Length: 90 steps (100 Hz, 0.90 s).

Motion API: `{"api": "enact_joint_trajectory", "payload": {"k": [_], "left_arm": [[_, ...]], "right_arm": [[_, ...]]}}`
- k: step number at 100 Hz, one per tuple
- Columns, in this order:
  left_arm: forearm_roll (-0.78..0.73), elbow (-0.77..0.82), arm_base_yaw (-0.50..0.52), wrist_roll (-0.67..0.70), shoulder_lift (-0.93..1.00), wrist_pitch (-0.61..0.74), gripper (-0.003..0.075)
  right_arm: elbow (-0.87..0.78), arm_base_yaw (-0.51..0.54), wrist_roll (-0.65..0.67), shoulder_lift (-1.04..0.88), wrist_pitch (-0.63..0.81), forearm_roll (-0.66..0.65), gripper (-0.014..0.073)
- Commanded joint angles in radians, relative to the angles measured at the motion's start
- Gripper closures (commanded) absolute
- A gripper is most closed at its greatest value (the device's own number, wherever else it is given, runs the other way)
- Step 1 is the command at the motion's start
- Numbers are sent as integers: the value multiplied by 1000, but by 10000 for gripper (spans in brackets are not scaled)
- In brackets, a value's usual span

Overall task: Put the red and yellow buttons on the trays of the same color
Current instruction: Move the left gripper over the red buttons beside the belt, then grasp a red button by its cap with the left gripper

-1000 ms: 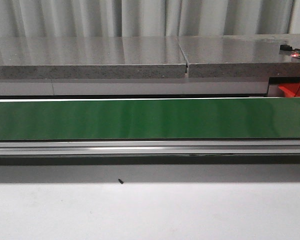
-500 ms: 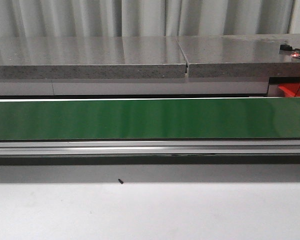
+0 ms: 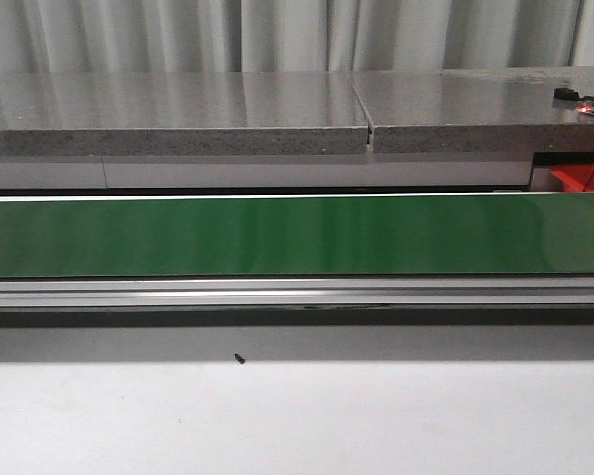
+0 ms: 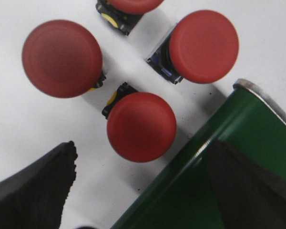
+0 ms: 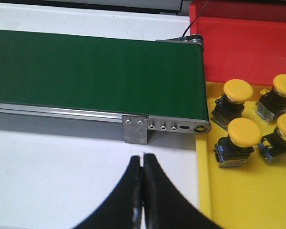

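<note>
In the left wrist view several red mushroom buttons lie on the white table: one (image 4: 141,126) nearest my fingers, one (image 4: 62,58) beside it, one (image 4: 203,46) by the belt end, and one cut off by the frame edge (image 4: 132,5). My left gripper (image 4: 143,186) is open and empty above them, one finger over the green belt (image 4: 229,157). In the right wrist view several yellow buttons, such as one (image 5: 241,136) and another (image 5: 236,95), sit in the yellow tray (image 5: 238,200); the red tray (image 5: 248,45) lies beyond it. My right gripper (image 5: 143,160) is shut and empty over the white table.
The green conveyor belt (image 3: 277,235) runs across the front view, with a metal rail (image 3: 297,292) in front and a grey stone ledge (image 3: 178,119) behind. A corner of the red tray (image 3: 579,180) shows at the right. The belt's end plate (image 5: 167,126) faces my right gripper.
</note>
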<state>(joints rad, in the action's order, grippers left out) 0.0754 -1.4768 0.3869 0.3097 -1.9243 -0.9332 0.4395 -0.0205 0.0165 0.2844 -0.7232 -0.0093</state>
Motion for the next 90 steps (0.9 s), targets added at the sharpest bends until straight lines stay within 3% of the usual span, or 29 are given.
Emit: {"api": "enact_joint_trajectory", "payload": {"k": [1, 64, 71, 90], "left_arm": [[15, -38, 2, 36, 33, 23, 175], [11, -38, 2, 97, -12, 66, 181], [11, -38, 2, 97, -12, 68, 227], [9, -38, 2, 97, -12, 73, 440]], "right_arm": [[21, 0, -9, 8, 72, -3, 660], [19, 0, -9, 8, 72, -3, 660], [19, 0, -9, 8, 72, -3, 660], [19, 0, -9, 8, 72, -3, 660]]}}
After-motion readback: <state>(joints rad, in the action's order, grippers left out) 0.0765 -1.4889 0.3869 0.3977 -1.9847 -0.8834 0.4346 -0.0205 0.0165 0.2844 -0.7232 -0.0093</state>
